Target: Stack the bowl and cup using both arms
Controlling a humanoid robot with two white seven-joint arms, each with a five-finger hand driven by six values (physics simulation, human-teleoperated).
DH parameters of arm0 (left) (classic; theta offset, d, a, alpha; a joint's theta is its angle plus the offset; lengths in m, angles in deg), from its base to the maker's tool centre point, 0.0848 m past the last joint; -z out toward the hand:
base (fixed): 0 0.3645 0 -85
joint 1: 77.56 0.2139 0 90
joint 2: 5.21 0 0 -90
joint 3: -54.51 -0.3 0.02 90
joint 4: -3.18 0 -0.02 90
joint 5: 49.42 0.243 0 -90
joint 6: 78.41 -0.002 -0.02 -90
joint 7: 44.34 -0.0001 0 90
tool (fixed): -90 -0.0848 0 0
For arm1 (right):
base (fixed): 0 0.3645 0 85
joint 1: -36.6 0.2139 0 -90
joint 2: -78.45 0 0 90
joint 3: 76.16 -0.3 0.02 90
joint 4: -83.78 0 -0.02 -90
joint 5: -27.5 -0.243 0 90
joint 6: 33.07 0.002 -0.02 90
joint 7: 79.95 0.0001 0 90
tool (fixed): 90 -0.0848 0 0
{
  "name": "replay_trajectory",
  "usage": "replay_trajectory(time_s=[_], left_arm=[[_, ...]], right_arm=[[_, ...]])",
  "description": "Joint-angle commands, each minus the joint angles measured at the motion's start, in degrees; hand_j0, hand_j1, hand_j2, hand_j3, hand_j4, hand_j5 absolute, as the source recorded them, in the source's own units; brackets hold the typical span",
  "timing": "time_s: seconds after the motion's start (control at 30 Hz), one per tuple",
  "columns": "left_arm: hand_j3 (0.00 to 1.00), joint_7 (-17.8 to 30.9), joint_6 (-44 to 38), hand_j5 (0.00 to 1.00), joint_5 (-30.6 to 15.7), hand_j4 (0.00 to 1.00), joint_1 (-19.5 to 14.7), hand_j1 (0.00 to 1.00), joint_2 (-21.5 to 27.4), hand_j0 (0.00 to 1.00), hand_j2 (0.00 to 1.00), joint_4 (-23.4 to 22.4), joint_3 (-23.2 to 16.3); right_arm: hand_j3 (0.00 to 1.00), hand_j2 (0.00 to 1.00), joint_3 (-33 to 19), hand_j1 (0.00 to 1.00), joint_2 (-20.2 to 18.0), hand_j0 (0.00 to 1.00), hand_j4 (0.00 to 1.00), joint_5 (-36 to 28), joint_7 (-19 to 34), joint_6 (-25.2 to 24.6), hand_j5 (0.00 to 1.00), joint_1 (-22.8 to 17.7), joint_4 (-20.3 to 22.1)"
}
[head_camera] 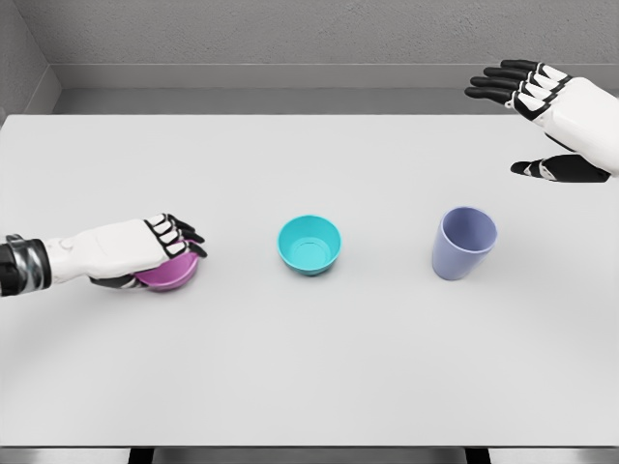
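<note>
Left hand point(135, 249) lies low over the table point(309, 367) at far left, fingers curled down around a purple bowl point(172, 274), mostly hidden under the palm; only its rim and right side show. Teal bowl point(309, 245) sits upright at table centre, well apart from the purple one, glossy, empty, round base visible inside. Lavender cup point(463, 243) stands to its right, upright, empty, tapering toward the base. Right hand point(549, 111) hovers at upper right, fingers spread, thumb apart, holding nothing.
</note>
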State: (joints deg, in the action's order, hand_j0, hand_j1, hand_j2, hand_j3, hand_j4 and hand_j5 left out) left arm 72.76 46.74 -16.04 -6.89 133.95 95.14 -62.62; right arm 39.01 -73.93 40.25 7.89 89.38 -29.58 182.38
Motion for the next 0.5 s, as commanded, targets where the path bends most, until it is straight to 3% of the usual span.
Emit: replay_trajectory(time_s=[0.0, 0.13, 0.47], left_arm=[[0.27, 0.41, -0.15, 0.27, -0.33, 0.27, 0.00, 0.27, -0.92, 0.27, 0.27, 0.07, 0.41], [0.25, 0.76, -0.15, 0.25, -0.51, 0.25, -0.70, 0.25, -3.37, 0.25, 0.25, 0.68, 1.29], [0.28, 0.85, -0.15, 0.28, -0.42, 0.28, -6.94, 0.28, -15.50, 0.28, 0.28, 0.59, 0.94]], right_arm=[[1.00, 1.00, -0.03, 1.00, -0.11, 1.00, 1.00, -0.35, -0.04, -0.02, 1.00, 0.09, -0.16], [1.00, 1.00, 0.05, 1.00, -0.37, 1.00, 1.00, -0.35, -0.04, -0.02, 1.00, 0.09, 0.02], [1.00, 1.00, 0.05, 1.00, -0.37, 1.00, 1.00, -0.35, -0.04, 0.07, 1.00, -0.09, -0.07]])
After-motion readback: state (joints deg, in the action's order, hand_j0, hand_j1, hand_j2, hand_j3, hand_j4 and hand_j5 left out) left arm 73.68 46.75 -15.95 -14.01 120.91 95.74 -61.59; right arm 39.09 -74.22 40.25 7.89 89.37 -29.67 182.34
